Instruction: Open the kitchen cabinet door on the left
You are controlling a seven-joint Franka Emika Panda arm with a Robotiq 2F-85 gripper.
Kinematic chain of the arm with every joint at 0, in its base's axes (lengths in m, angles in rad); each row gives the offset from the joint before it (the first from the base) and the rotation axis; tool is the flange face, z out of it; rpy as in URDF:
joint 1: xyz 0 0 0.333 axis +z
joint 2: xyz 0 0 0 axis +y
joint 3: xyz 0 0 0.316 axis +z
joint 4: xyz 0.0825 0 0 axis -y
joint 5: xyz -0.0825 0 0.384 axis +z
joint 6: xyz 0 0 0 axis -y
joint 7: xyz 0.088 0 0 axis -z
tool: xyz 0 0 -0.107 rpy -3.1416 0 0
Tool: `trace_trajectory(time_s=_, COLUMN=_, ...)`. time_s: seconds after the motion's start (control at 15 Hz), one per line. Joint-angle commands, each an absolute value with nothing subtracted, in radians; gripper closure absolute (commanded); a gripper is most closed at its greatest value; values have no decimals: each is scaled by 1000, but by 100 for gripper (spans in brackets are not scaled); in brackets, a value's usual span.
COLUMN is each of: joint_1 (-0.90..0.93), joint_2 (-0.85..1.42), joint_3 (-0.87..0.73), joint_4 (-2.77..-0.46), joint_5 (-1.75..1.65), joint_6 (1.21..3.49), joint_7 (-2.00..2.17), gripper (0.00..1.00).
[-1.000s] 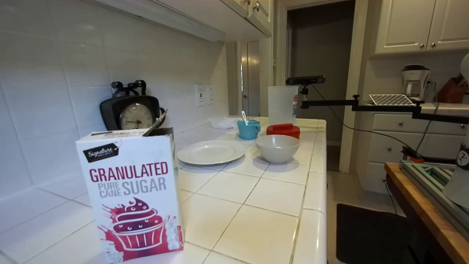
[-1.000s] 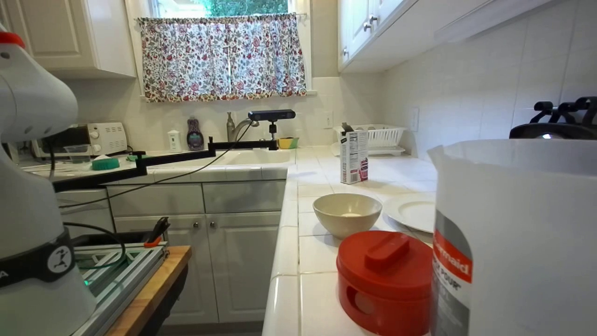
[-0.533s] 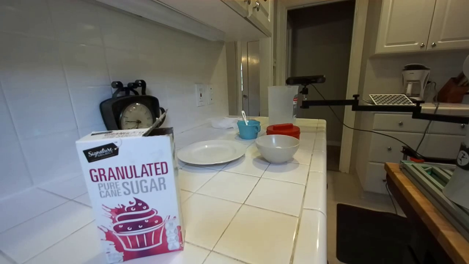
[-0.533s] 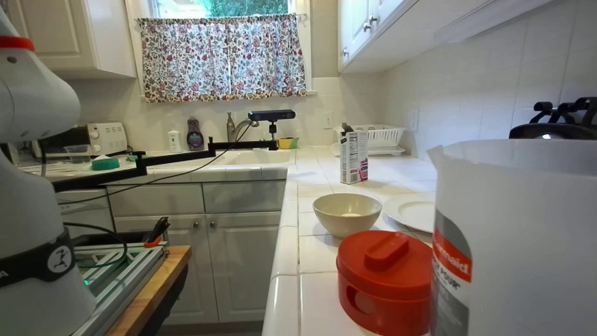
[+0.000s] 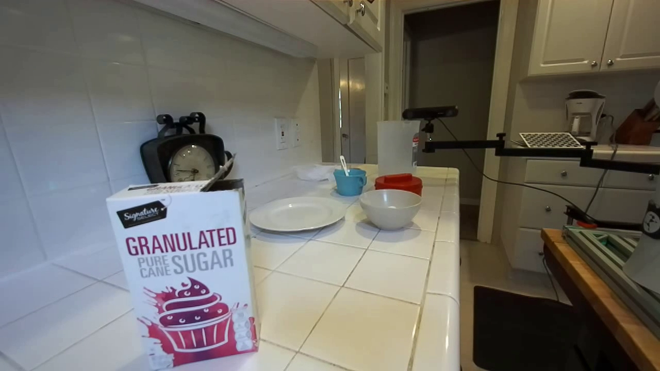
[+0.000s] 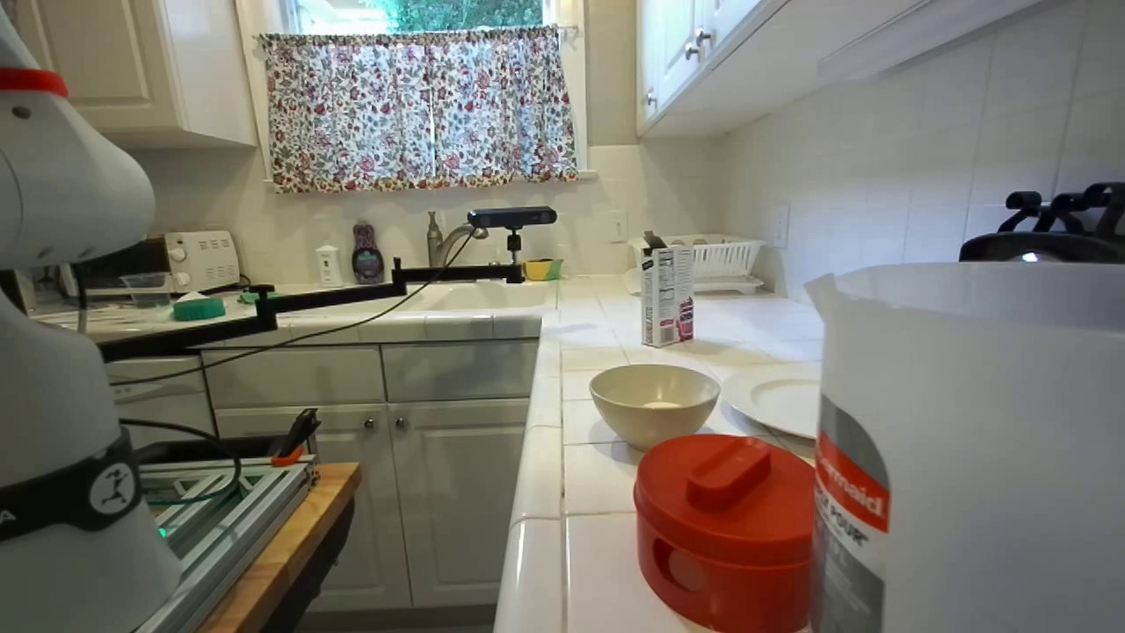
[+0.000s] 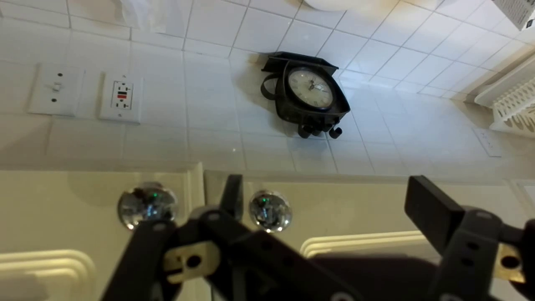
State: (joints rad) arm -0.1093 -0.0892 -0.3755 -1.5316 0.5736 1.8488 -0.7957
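In the wrist view, which stands upside down, two cream cabinet doors meet at a seam and look shut. The door on the picture's right, towards the dish rack, has a round chrome knob. The other door has its own knob. My gripper is open and empty in front of the doors. The right-hand door's knob shows between the fingers, close to the left finger in the picture; touching cannot be told. The upper cabinets show at the top of both exterior views. The gripper is outside both.
Below the cabinets, the tiled counter holds a sugar box, a plate, a bowl, a black clock, a red container and a pitcher. A camera bar crosses beside my arm.
In an exterior view, the visible arm link has shifted slightly right and down, mostly before the half-second-old frame. The counter objects have not moved.
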Motion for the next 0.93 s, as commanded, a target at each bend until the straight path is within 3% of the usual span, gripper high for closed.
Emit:
trace_trajectory(time_s=0.0, joint_1=-147, joint_2=-75, joint_3=-349, joint_4=-1521, joint_5=609, joint_6=1842, joint_7=-859, gripper=0)
trace_trajectory(time_s=0.87, joint_1=-179, joint_2=-34, joint_3=-348, joint_4=-1499, joint_5=750, joint_6=1832, joint_7=-1069, gripper=0)
